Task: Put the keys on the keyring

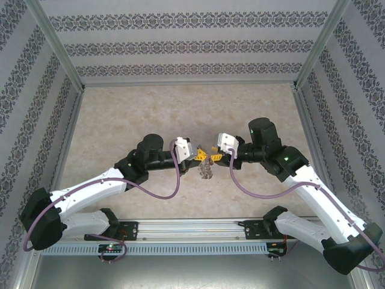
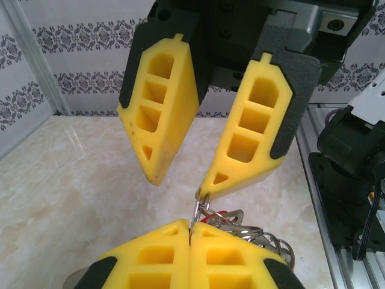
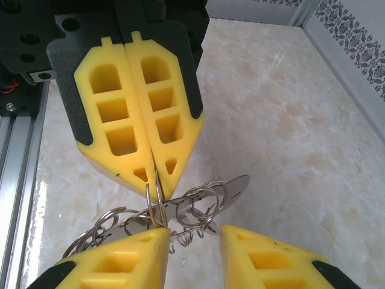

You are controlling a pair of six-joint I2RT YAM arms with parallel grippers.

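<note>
Clenched shut, the left claw (image 3: 155, 174) pinches the thin wire of the keyring (image 3: 151, 201) between the tips of its yellow fingers. Its own wrist view shows the same grip from behind, the two pads pressed flat together with the wire rising out of the seam. Silvery keys (image 3: 237, 185) and smaller rings hang in a tangled bunch from that wire, just below the grip, and one flat key blade sticks out sideways. The right claw (image 2: 180, 182) faces the left one from the right, released, its fingers spread. One fingertip (image 2: 210, 180) touches the top of the wire loop while the other stands apart from it. From above, the two claws meet nose to nose near the middle of the pale veined surface (image 1: 132, 114), with the bunch dangling between them and slightly nearer. Whether it touches the surface cannot be told. Purple cables (image 1: 174, 189) loop from each wrist back along the white arms toward the near rail (image 1: 192, 227), and patterned walls (image 1: 180, 24) close in the left, far and right sides.
</note>
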